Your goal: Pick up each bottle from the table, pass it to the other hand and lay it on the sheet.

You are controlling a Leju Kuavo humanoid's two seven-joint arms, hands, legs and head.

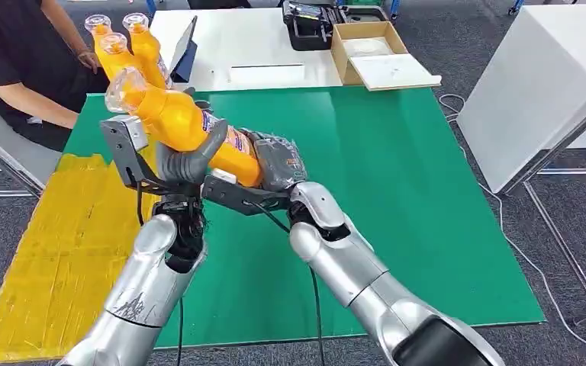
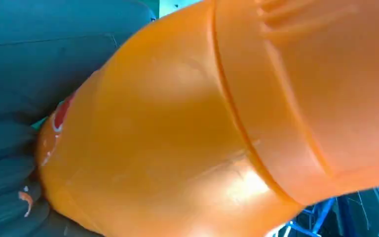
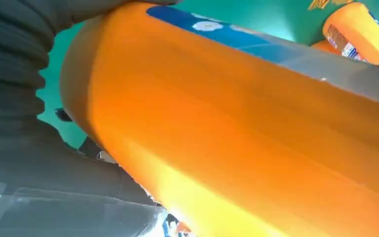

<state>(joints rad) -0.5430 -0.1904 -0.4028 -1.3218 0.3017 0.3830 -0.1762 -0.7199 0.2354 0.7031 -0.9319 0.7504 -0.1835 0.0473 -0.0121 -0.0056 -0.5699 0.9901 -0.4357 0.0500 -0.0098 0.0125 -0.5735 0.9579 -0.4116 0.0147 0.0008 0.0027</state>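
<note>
A two-armed silver robot holds an orange bottle [image 1: 185, 124] up in the air above a green table [image 1: 397, 175], between both of its hands. The bottle lies tilted, its clear cap pointing up and to the far left, its base toward the right. The left hand [image 1: 185, 158] wraps its grey thumb and fingers around the middle of the bottle from below, grasping it. The right hand [image 1: 276, 162] closes around the base end of the same bottle, also grasping it, so both hands grip it at once. In the left wrist view the orange body of the bottle [image 2: 217, 128] sits tight against the grey fingers [image 2: 10, 163]. In the right wrist view the bottle [image 3: 237, 148], with its blue label, lies against the grey ribbed hand [image 3: 15, 74]. Three more orange bottles [image 1: 126, 49] stand upright together at the far left corner of the table. A yellow sheet [image 1: 61, 252] covers the left side of the table, near the robot. A person in a black top [image 1: 15, 69] sits at the far left. Beyond the green table stands a white table [image 1: 252, 46] bearing an open cardboard box [image 1: 366, 49] and a black case [image 1: 309, 23].
</note>
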